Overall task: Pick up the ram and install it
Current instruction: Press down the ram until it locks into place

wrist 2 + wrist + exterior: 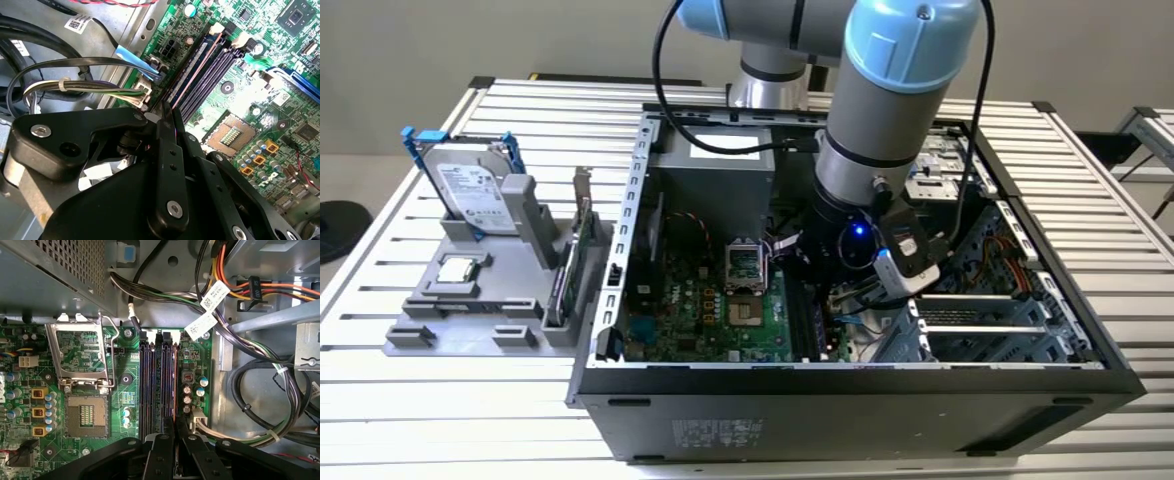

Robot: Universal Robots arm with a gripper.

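The ram (174, 385) stands on edge in the outermost of the dark memory slots (150, 385) on the green motherboard. In the second wrist view the ram (192, 75) is a thin stick with a pale upper edge running along the slots (212, 75). My gripper (175, 429) is shut on the ram's near end, one black finger (165, 432) on each side. The second wrist view has the same grip (167, 114). In the exterior view the gripper (810, 300) reaches down inside the open computer case, over the slots beside the CPU socket (740, 265).
Bundled cables (260, 405) and a labelled wire loom (207, 310) lie close beside the slots. The open CPU socket (87, 415) and its raised latch frame (80, 355) sit on the other side. Outside the case, a grey fixture (454, 320) holds a hard drive (467, 190), a CPU chip (458, 268) and an upright card (574, 260).
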